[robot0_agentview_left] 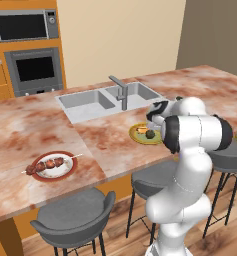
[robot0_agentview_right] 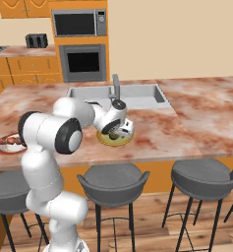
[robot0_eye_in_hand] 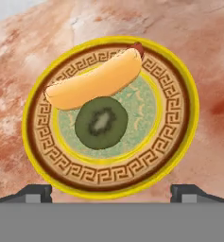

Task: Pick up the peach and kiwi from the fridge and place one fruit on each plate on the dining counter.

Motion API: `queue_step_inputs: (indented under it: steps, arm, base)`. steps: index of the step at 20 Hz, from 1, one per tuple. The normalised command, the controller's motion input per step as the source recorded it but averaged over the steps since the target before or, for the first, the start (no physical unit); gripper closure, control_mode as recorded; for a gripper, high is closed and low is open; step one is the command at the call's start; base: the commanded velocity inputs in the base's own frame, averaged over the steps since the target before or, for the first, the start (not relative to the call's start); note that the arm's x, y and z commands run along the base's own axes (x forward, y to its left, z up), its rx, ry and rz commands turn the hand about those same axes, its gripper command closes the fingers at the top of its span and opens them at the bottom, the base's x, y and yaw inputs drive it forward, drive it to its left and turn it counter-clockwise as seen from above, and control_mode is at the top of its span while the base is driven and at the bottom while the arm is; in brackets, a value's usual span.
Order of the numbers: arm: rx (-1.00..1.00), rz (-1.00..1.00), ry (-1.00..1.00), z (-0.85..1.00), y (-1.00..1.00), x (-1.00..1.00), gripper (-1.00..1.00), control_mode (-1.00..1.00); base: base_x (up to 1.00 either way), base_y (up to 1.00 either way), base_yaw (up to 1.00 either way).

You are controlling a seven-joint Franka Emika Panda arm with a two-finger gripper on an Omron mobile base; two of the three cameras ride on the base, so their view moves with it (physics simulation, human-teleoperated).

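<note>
The kiwi [robot0_eye_in_hand: 101, 122], dark olive with a cut green face, lies on the yellowish plate [robot0_eye_in_hand: 179, 137] beside a hot dog [robot0_eye_in_hand: 97, 80]. This plate [robot0_agentview_left: 138, 135] sits on the dining counter [robot0_agentview_left: 20, 130] just in front of the sink. My gripper [robot0_eye_in_hand: 111, 191] hovers straight above it, open, its fingertips [robot0_eye_in_hand: 35, 193] wide apart and holding nothing. From the right base view the hand [robot0_agentview_right: 122, 132] covers most of the plate [robot0_agentview_right: 108, 141]. The red-rimmed plate [robot0_agentview_left: 65, 170] lies further left and carries a meat skewer [robot0_agentview_left: 47, 164]. The peach and the fridge are out of view.
An inset grey sink [robot0_agentview_left: 90, 100] with a tall faucet [robot0_agentview_left: 121, 90] lies behind the yellow plate. Grey stools [robot0_agentview_left: 75, 220] stand along the counter's near side. A built-in oven [robot0_agentview_left: 34, 70] and a microwave [robot0_agentview_left: 25, 25] fill the far wall.
</note>
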Motion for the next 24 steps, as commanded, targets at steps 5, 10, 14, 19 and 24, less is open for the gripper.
queue_step_inputs:
  steps: [5, 10, 14, 19, 24]
  arm:
    - [-0.07, 0.07, -0.21, 0.19, 0.26, -1.00, -1.00, -1.00]
    - [-0.06, 0.12, -0.03, 0.69, 0.30, -1.00, -1.00, -1.00]
    - [0.00, 0.14, 0.05, 1.00, 0.22, -1.00, -1.00, -1.00]
    - [0.00, 0.16, 0.19, 1.00, 0.22, -0.80, -1.00, -1.00]
    - [-0.01, 0.16, 0.19, 0.81, 0.28, -0.60, -1.00, -1.00]
  base:
    - [0.00, 0.00, 0.00]
    - [0.00, 0.00, 0.00]
    - [0.00, 0.00, 0.00]
    - [0.00, 0.00, 0.00]
    - [0.00, 0.00, 0.00]
